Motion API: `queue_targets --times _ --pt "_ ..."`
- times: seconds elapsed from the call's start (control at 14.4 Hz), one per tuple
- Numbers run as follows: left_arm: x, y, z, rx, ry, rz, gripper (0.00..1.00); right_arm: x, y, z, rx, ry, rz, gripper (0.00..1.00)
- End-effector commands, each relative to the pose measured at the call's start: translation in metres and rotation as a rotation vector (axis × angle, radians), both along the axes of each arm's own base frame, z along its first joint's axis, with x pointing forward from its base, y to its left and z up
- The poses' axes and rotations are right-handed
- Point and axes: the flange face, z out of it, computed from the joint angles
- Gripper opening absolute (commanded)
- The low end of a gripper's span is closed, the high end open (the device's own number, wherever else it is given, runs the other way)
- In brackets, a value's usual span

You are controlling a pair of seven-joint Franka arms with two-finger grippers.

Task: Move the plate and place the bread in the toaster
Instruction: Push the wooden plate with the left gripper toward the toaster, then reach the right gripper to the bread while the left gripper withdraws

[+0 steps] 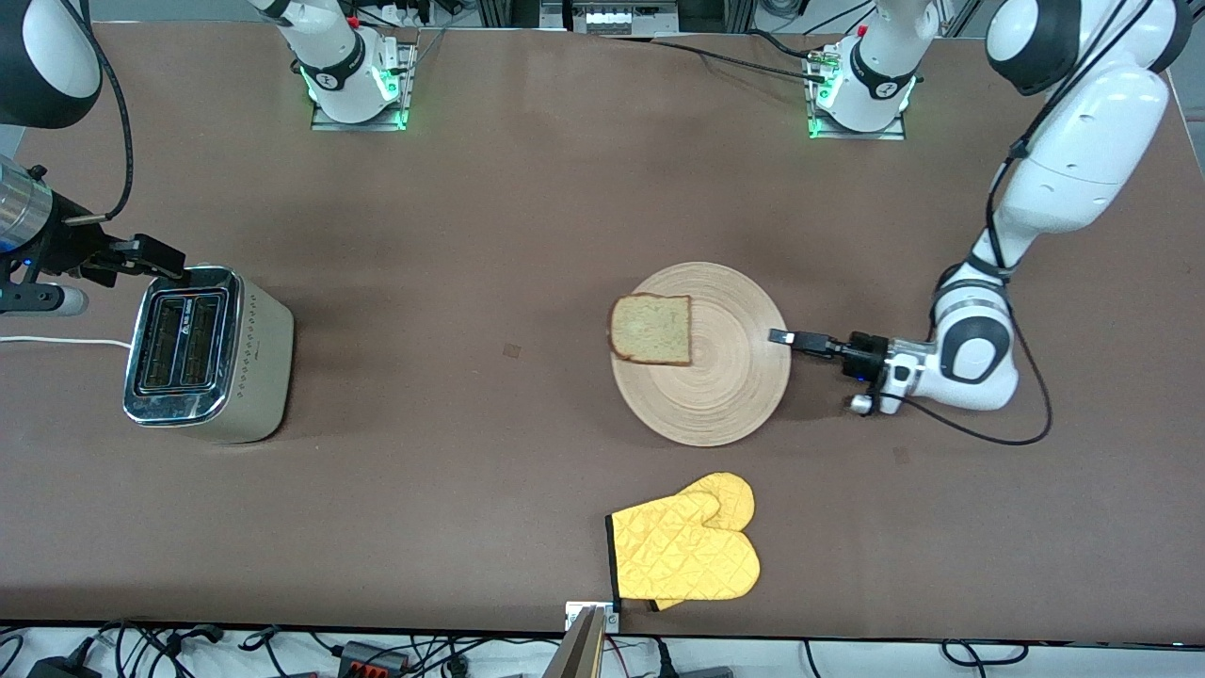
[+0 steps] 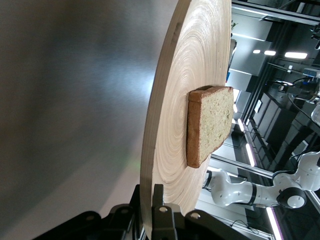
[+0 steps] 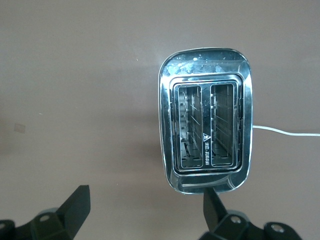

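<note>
The round light-wood plate point(image 1: 725, 395) is held up above mid-table with the bread point(image 1: 651, 330) on the part of it toward the right arm's end. My left gripper point(image 1: 783, 336) is shut on the plate's rim at the side toward the left arm's end. In the left wrist view the plate point(image 2: 170, 115) runs edge-on between the jaws of the left gripper point(image 2: 152, 200), and the bread point(image 2: 207, 125) rests on its face. The right gripper point(image 1: 158, 258) hangs open above the toaster point(image 1: 202, 353). The right wrist view shows the right gripper point(image 3: 145, 207) with nothing between its fingers, and the toaster point(image 3: 205, 132) has both slots empty.
A yellow oven mitt point(image 1: 687, 551) lies near the table's front edge, nearer the front camera than the plate. The toaster's white cord point(image 1: 56, 341) trails off toward the right arm's end of the table. Brown tabletop stretches between toaster and plate.
</note>
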Motion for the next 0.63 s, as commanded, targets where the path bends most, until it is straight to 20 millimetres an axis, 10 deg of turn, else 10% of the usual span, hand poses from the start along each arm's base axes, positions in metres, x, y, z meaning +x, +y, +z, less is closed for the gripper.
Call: queue_targets --times 0.0,0.56 --pt "0.002 -0.054 0.0 -0.023 -0.011 0.016 0.0 0.0 0.001 0.001 0.004 -0.005 -0.013 1.0" --pt "-0.02 -0.188 -0.001 0.023 -0.028 0.068 0.0 0.002 0.003 -0.005 0.003 0.01 -0.01 1.0"
